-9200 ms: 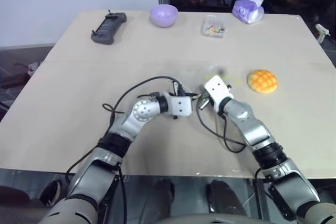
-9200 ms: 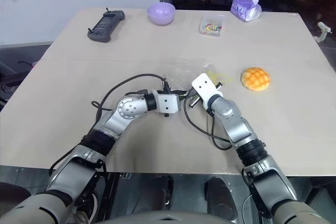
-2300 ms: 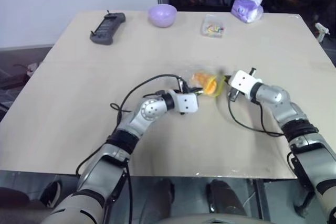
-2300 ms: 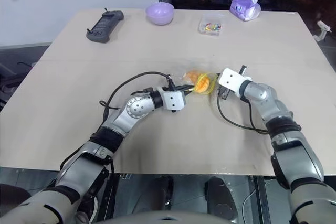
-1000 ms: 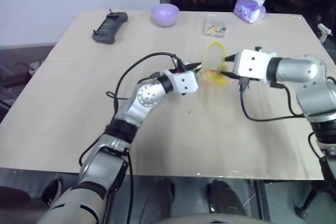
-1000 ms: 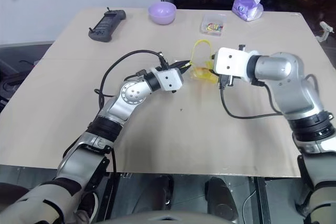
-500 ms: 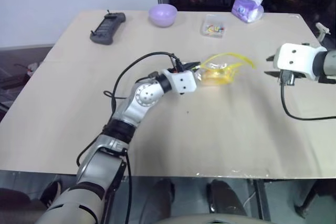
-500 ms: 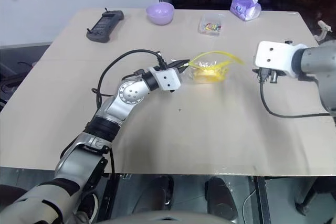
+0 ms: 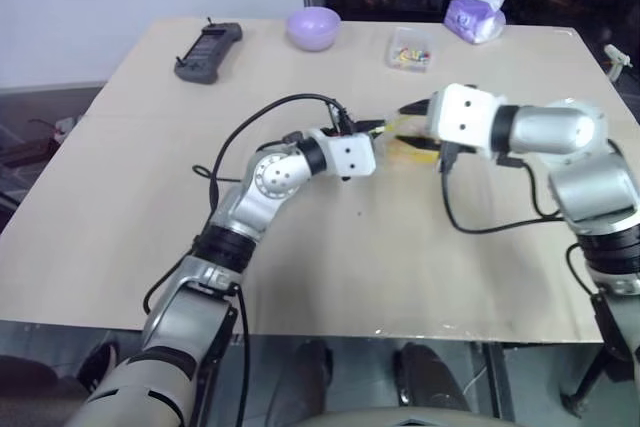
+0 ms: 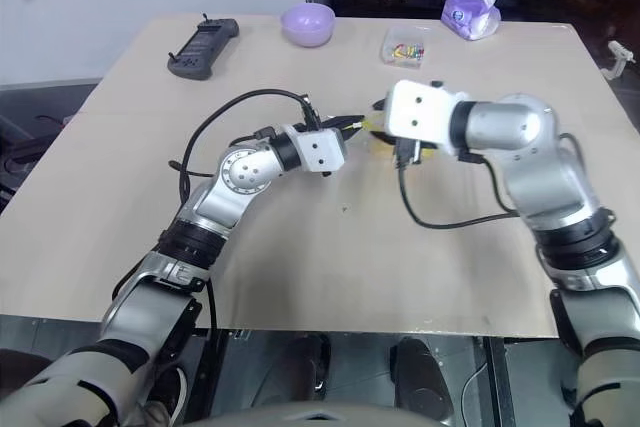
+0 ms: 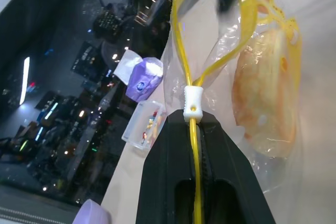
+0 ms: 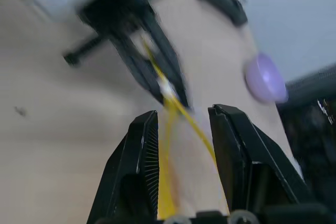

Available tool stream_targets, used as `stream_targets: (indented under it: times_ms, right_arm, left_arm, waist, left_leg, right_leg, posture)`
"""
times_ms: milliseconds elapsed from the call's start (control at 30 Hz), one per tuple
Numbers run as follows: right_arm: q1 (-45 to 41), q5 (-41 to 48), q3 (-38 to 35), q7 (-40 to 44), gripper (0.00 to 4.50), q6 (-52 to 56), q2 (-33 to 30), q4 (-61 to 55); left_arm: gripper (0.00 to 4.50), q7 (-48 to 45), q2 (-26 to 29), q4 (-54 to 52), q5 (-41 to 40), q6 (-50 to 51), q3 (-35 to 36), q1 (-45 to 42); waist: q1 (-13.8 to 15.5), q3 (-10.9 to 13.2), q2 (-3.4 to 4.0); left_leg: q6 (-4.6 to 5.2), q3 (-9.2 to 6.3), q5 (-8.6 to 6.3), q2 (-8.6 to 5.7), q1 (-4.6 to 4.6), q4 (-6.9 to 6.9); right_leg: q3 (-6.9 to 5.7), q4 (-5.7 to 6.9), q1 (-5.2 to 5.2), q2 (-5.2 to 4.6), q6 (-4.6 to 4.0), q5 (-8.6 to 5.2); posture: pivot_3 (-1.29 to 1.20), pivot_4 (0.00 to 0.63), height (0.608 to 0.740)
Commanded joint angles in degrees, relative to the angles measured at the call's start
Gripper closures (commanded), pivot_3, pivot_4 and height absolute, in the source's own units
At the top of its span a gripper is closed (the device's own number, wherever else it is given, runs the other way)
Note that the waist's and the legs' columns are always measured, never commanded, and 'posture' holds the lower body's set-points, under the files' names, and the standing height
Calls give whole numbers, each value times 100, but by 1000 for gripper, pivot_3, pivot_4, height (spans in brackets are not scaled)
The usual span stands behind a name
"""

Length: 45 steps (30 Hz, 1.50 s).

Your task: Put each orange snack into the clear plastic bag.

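Above the middle of the beige bench (image 9: pixel 300 287), the left tool (image 11: pixel 195 129) is closed on the yellow drawstring of the clear plastic bag (image 11: pixel 231 72), just below the small white slider, and it holds the bag up from the surface. Inside this bag sits the round orange-yellow snack with the grid pattern (image 11: pixel 262 98), seen through the crinkly film in the left wrist view. The right tool (image 12: pixel 184 145) is close to the left one, and its two black fingers stand partly apart, one on each side of the yellow drawstring; I cannot tell if they touch it. In the head views the two tools meet near the bag, which is mostly hidden behind the white body of the right tool.

At the far edge of the bench stand a black handheld controller (image 9: pixel 207 50), a lilac bowl (image 9: pixel 314 27), a small clear box of coloured bits (image 9: pixel 410 49) and a purple tissue pack (image 9: pixel 475 13), all well apart from the bag.
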Motion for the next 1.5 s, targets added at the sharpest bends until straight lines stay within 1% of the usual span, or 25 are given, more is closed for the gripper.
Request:
stream_targets:
  times_ms: [33, 300, 833, 867, 900, 967, 1367, 1500]
  right_arm:
    - [-175, -206, 10, -188, 2828, -421, 76, 121]
    - [-204, -352, 22, -258, 2828, -785, 250, 492]
    - [-117, -377, 49, -135, 2828, -818, 336, 433]
    - [-113, -383, 48, -131, 3339, -836, 333, 445]
    - [-110, -386, 46, -128, 3609, -848, 332, 453]
    - [-115, -440, 53, -153, 4334, -842, 324, 485]
    - [-132, -514, 39, -171, 4334, -860, 318, 539]
    - [-95, -633, 12, -214, 4334, -874, 218, 633]
  left_arm:
    - [4500, -196, 40, -520, -167, 279, 59, 70]
    - [4500, -366, 149, -866, -171, 538, 78, 269]
    - [4500, -281, 100, -772, -151, 548, 50, 229]
    - [4500, -277, 94, -763, -153, 548, 51, 225]
    - [4500, -274, 91, -757, -155, 548, 51, 222]
    - [4500, -266, 92, -757, -155, 552, 45, 222]
    - [4500, -243, 85, -753, -141, 555, 25, 225]
    - [4500, -165, 110, -710, -69, 573, 43, 243]
  waist:
    - [-3, 0, 0]
    - [-8, 0, 1]
    - [-8, 0, 1]
    - [-8, 0, 1]
    - [-8, 0, 1]
    - [-8, 0, 1]
    - [-8, 1, 1]
    - [-8, 1, 1]
  left_leg:
    - [1, 0, 0, 0, 0, 0]
    - [1, 0, -1, 1, 1, 0]
    - [3, 0, -1, 1, 2, 0]
    - [3, 0, -2, 1, 2, 0]
    - [3, 0, -1, 1, 2, 0]
    - [2, 0, -1, 1, 2, 0]
    - [3, 0, -2, 1, 2, 0]
    - [3, 0, -2, 1, 2, 0]
  right_leg:
    - [0, 0, 0, 0, 0, 0]
    - [0, 1, 0, 1, 0, 0]
    - [0, 1, 0, 1, 0, 0]
    - [0, 1, 0, 1, 0, 0]
    - [0, 1, 0, 1, 0, 0]
    - [1, 1, 0, 1, 0, 0]
    - [0, 1, 0, 1, 0, 0]
    - [0, 1, 0, 1, 0, 0]
  posture:
    - [0, 150, 740]
    - [0, 150, 740]
    - [0, 150, 740]
    - [0, 150, 740]
    - [0, 150, 740]
    - [0, 150, 740]
    - [0, 150, 740]
    - [0, 150, 740]
